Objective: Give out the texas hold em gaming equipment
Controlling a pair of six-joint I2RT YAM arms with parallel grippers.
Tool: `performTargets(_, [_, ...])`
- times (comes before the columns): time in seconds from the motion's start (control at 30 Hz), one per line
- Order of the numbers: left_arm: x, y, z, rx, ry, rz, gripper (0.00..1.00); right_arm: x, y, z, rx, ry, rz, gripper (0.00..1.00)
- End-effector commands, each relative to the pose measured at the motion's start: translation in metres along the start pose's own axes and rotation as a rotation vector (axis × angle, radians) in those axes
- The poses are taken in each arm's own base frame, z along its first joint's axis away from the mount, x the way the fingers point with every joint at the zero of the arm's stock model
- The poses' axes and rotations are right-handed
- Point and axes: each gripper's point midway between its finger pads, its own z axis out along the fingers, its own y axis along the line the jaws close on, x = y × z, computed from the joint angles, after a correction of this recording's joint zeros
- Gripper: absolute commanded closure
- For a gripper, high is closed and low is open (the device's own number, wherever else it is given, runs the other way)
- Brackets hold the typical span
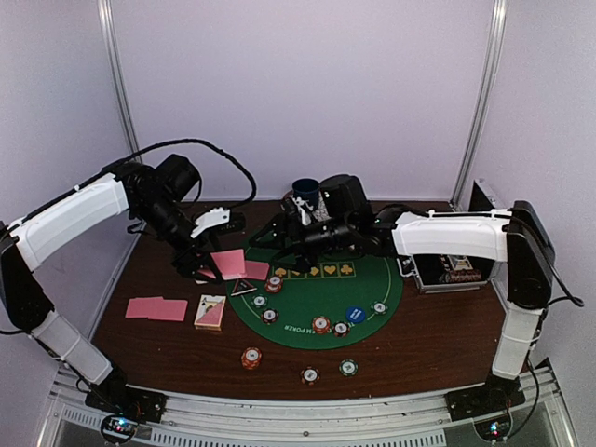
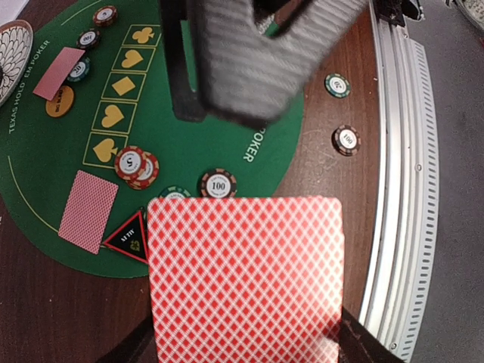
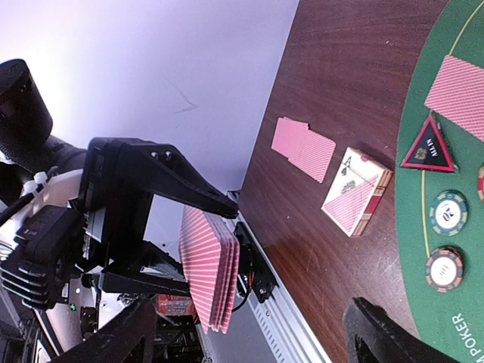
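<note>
My left gripper is shut on a stack of pink-backed playing cards, held above the table at the left rim of the green mat. The same stack shows edge-on in the right wrist view, between the left gripper's black fingers. My right gripper hovers close to the stack, open and holding nothing. One card lies on the mat beside the black-red triangle marker. Another card lies farther along the mat. Two cards lie on the wood at the left. Poker chips are scattered on and off the mat.
A card box lies left of the mat. The dark blue cup stands at the back on its saucer. An open black case sits at the right. Loose chips lie near the front rail.
</note>
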Motion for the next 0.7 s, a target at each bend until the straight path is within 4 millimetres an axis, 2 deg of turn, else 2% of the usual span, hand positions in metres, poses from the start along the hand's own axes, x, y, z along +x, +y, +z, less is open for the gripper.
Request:
performTargets(0.0, [-0.017, 0.007, -0.005, -0.006, -0.060, 0.011, 1.00, 0.007, 0.030, 0.013, -0.108, 0.070, -0.039, 0.11])
performTargets(0.33, [-0.024, 0.010, -0.006, 0.000, -0.074, 0.009, 1.00, 0.016, 0.026, 0.037, -0.142, 0.163, -0.007, 0.14])
performTargets(0.67, [-0.027, 0.008, -0.007, 0.007, -0.087, 0.012, 1.00, 0.016, 0.022, 0.057, -0.148, 0.218, 0.014, 0.17])
